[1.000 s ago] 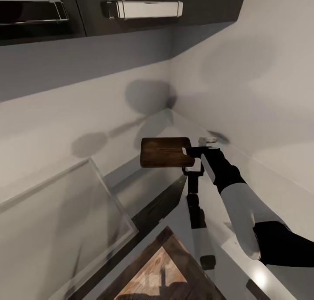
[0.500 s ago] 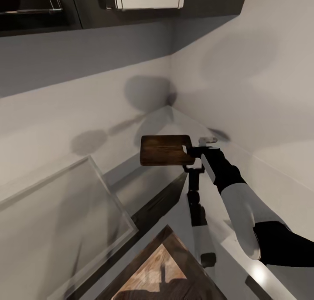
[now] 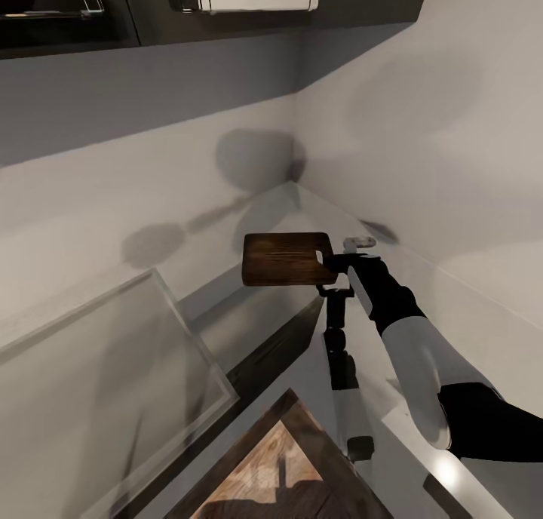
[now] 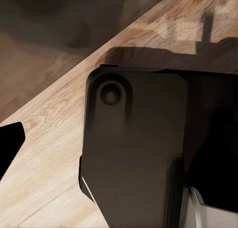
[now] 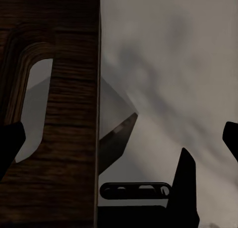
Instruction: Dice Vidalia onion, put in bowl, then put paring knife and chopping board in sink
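Now the chopping board [image 3: 285,259] is lifted in the air, held level above the grey countertop [image 3: 264,217] near the wall corner. Its handle end is at the right gripper [image 3: 329,261], whose jaws are wide open. About the left gripper's jaws I cannot tell.

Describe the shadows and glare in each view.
Head view: soft blob shadows on the wall above the chopping board, bright glare spot on the countertop. Left wrist view: dark shadows over wood flooring. Right wrist view: dim, murky grey beyond the board.
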Robot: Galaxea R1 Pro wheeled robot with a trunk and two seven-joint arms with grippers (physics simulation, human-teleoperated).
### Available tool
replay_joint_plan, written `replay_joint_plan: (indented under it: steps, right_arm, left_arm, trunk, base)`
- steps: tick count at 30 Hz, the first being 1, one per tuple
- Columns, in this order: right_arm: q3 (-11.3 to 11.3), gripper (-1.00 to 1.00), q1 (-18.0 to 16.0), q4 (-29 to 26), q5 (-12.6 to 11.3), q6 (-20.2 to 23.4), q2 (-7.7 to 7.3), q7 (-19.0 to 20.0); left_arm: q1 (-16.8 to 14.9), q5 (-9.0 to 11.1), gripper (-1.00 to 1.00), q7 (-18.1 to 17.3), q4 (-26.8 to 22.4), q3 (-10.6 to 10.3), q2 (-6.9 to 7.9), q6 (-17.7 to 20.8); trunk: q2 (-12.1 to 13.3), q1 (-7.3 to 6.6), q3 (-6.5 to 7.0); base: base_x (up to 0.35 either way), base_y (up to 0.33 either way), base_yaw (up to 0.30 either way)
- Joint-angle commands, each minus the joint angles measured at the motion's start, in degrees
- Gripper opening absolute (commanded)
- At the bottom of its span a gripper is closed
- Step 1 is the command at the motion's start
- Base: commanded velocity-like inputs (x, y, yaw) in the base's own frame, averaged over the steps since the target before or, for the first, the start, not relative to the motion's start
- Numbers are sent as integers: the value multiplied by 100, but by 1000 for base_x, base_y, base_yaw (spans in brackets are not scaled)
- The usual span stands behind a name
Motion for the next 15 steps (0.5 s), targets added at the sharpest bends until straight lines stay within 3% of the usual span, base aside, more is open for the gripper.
replay_joint_plan:
  steps: [1, 15]
  right_arm:
    - [20, 100, -4, -5, -10, 31, -2, -33]
    - [26, 100, -4, -11, 7, 31, 19, -39]
  left_arm:
    - [4, 28, 100, -4, -11, 5, -2, -5]
    - [4, 32, 100, -4, -11, 5, -2, -5]
  trunk:
    - [-9, 3, -8]
    - [-9, 3, -8]
  base:
    - [0, 0, 0]
    - [0, 0, 0]
